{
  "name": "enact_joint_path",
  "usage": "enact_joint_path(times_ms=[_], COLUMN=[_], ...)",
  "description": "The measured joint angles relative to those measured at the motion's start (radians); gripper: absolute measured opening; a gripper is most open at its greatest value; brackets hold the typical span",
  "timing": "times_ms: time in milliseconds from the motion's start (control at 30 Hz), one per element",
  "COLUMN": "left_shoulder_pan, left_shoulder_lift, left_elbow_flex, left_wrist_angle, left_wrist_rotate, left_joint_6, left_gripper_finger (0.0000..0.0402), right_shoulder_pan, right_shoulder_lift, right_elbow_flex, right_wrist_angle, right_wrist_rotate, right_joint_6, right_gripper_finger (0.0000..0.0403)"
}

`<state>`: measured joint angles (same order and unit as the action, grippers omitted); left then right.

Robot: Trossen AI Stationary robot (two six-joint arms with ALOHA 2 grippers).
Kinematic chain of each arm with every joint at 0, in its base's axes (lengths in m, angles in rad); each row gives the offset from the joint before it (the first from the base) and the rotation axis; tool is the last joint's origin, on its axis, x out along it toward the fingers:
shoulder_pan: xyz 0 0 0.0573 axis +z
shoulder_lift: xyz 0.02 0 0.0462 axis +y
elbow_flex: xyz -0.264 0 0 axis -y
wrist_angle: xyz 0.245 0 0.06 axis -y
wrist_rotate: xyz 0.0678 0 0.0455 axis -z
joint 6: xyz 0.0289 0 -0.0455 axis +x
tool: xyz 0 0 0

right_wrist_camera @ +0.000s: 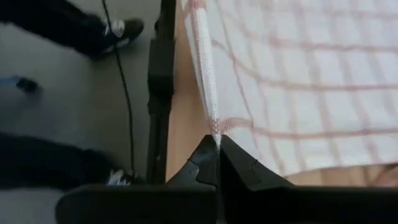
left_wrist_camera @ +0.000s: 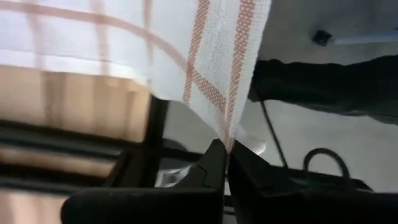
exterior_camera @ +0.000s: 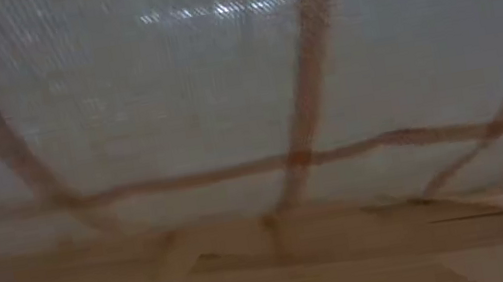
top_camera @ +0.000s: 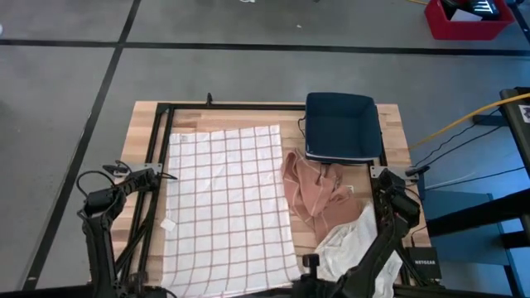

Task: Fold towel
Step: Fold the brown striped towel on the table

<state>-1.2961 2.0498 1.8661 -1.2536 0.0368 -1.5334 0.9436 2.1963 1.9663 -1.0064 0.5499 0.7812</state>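
Observation:
A white towel with a brown-orange grid lies spread on the wooden table, its far edge near the black frame. Its near edge is raised and fills the low view. My left gripper is shut on the towel's near left corner at the table's near edge. My right gripper is shut on the near right corner, and it also shows in the high view. My left gripper pinches the towel's near left corner tip between its two fingertips. The cloth runs up and away from the fingers, drawn fairly straight. Whether it holds one layer or several does not show. My right gripper pinches the towel's near right corner between its two fingertips. The hemmed side edge runs straight away from the fingers, bunched narrow at the hold. The rest of the towel lies on the table beyond.
A dark blue bin stands at the far right of the table. A crumpled pink cloth and a white cloth lie right of the towel. Black frame rails run along the table's left and far sides.

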Motion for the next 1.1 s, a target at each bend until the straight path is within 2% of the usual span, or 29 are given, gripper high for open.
enact_joint_path(times_ms=[100, 233, 433, 533, 733, 900, 1100], left_shoulder_pan=[0.001, 0.001, 0.007, 0.024, 0.071, 0.093, 0.118], left_shoulder_lift=[-0.002, -0.038, -0.163, -0.242, -0.425, -0.596, -0.776], left_elbow_flex=[0.050, 0.074, 0.036, -0.024, -0.280, -0.491, -0.659], left_wrist_angle=[-0.138, -0.304, -0.317, -0.317, -0.319, -0.318, -0.317], left_wrist_rotate=[-0.055, -0.187, -0.426, -0.498, -0.507, -0.481, -0.485], left_joint_6=[-0.004, -0.032, -0.047, -0.027, -0.039, -0.126, -0.185], left_gripper_finger=[0.0001, 0.0001, 0.0001, 0.0001, 0.0001, 0.0001, 0.0001], right_shoulder_pan=[-0.016, -0.065, -0.165, -0.220, -0.347, -0.472, -0.621], right_shoulder_lift=[0.000, -0.001, -0.014, -0.026, -0.036, -0.037, -0.036], right_elbow_flex=[0.034, 0.079, 0.109, 0.109, 0.109, 0.081, 0.060], right_wrist_angle=[-0.051, -0.158, -0.346, -0.406, -0.537, -0.541, -0.537], right_wrist_rotate=[0.063, 0.105, 0.145, 0.169, 0.217, 0.214, 0.227], right_joint_6=[-0.009, -0.010, -0.002, -0.002, -0.030, -0.150, -0.286], right_gripper_finger=[0.0004, 0.0004, 0.0004, 0.0004, 0.0004, 0.0004, 0.0004])
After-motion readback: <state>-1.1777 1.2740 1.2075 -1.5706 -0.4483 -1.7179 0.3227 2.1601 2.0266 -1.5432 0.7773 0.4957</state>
